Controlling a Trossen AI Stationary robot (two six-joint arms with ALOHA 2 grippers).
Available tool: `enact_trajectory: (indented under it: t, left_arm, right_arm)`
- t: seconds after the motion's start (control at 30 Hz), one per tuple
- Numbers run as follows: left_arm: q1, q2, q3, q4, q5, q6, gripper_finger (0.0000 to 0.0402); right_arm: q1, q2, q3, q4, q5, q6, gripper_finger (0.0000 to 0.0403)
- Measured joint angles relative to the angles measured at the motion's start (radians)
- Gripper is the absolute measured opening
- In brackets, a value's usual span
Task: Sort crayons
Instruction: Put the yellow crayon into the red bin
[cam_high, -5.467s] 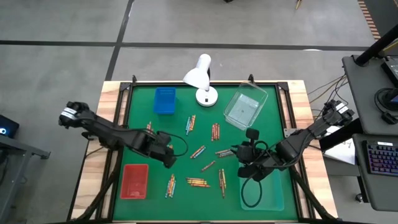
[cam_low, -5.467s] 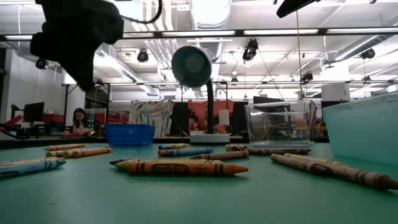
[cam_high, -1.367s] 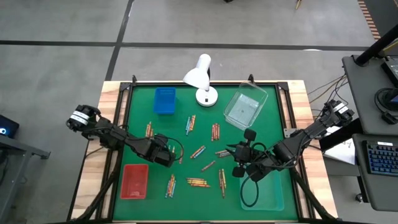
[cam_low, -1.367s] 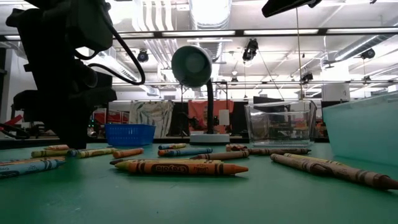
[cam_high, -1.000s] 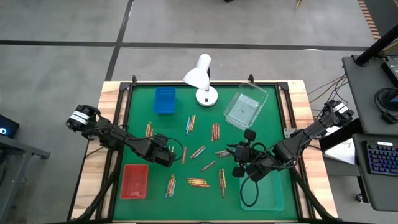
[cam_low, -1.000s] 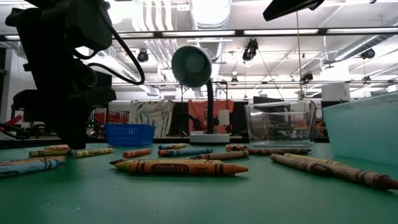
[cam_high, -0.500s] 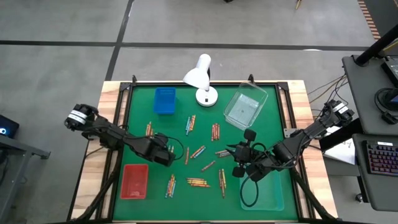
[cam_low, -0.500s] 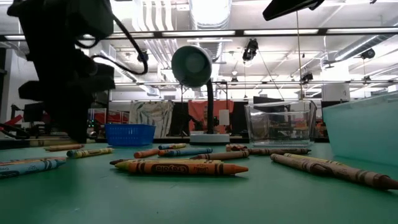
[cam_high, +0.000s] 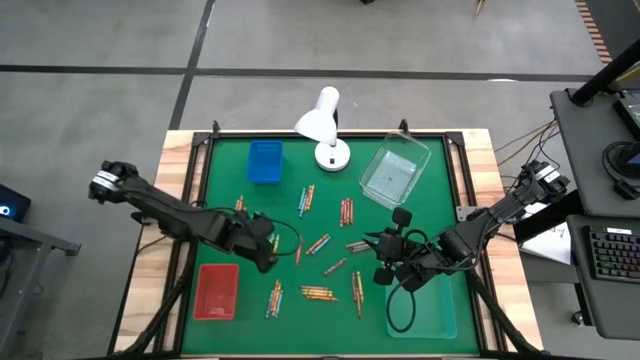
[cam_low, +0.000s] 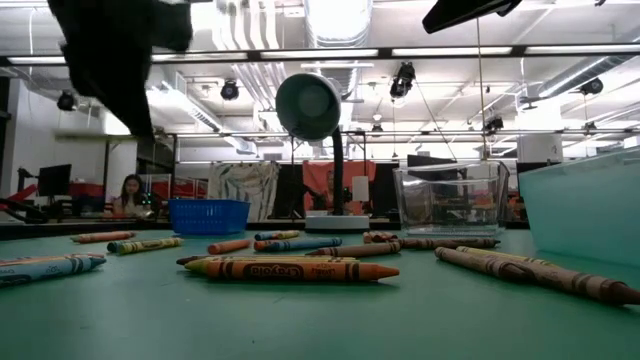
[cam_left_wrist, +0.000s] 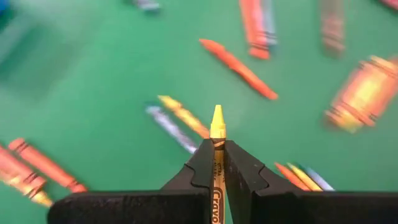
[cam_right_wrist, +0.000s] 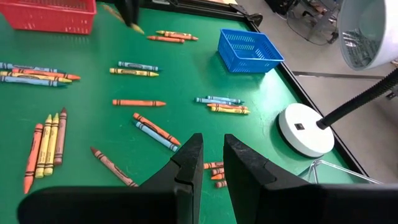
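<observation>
Worktop (cam_high: 225, 165): green mat carrying the scattered crayons (cam_high: 318, 293), a red tray (cam_high: 216, 290) at the near left, a blue tray (cam_high: 264, 161) at the far left, a clear tray (cam_high: 392, 174) at the far right, a pale green tray (cam_high: 440, 308) at the near right, and a white lamp (cam_high: 324, 122).
Left arm: has risen off the mat; in the low view it now hangs well above the surface, where half a second ago it stood down among the crayons.
Left gripper (cam_left_wrist: 217, 163): jaws pinching a yellow crayon (cam_left_wrist: 217, 127), its tip pointing forward out of them, clear of the mat.
Right gripper (cam_right_wrist: 208, 163): unchanged, waiting above the mat near the pale green tray, jaws slightly spread and holding nothing.
Loose crayons: one orange crayon (cam_low: 230, 245) lies shifted from where it lay a second ago.
Task status: pick complete; the yellow crayon appears ready to carry to a tray, with most crayons unsorted.
</observation>
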Motion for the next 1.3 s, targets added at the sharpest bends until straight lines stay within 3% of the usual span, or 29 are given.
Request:
enact_trajectory:
  t: [0.13, 0.27, 0.4, 0.57, 0.7, 0.87, 1.13, 1.3]
  left_arm:
    - [-0.082, -0.029, 0.062, -0.022, 0.146, 0.154, 0.0001]
    - [-0.189, -0.047, 0.1, -0.051, 0.301, 0.214, 0.0001]
    - [-0.319, -0.056, 0.103, -0.112, 0.308, 0.308, 0.0001]
    - [-0.455, -0.028, 0.088, -0.196, 0.263, 0.281, 0.0001]
    - [-0.5, 0.009, 0.088, -0.224, 0.191, 0.218, 0.0001]
    - [-0.475, 0.054, 0.087, -0.259, 0.192, -0.066, 0.0001]
    - [-0.477, 0.065, 0.086, -0.32, 0.191, -0.718, 0.0001]
    - [-0.496, 0.072, 0.086, -0.305, 0.11, -1.016, 0.0001]
  right_arm:
    - [0.0, 0.0, 0.0, 0.0, 0.0, 0.0, 0.0054]
    - [0.0, 0.0, 0.0, 0.0, 0.0, 0.0, 0.0054]
    - [0.0, 0.0, 0.0, 0.0, 0.0, 0.0, 0.0054]
    - [0.0, 0.0, 0.0, 0.0, 0.0, 0.0, 0.0054]
    - [0.0, 0.0, 0.0, 0.004, 0.0, 0.0, 0.0054]
    - [0.0, 0.0, -0.001, 0.027, 0.0, 0.0, 0.0054]
    - [0.0, 0.0, -0.005, 0.046, -0.001, -0.001, 0.0054]
    - [0.0, 0.0, -0.006, 0.047, -0.001, -0.001, 0.0054]
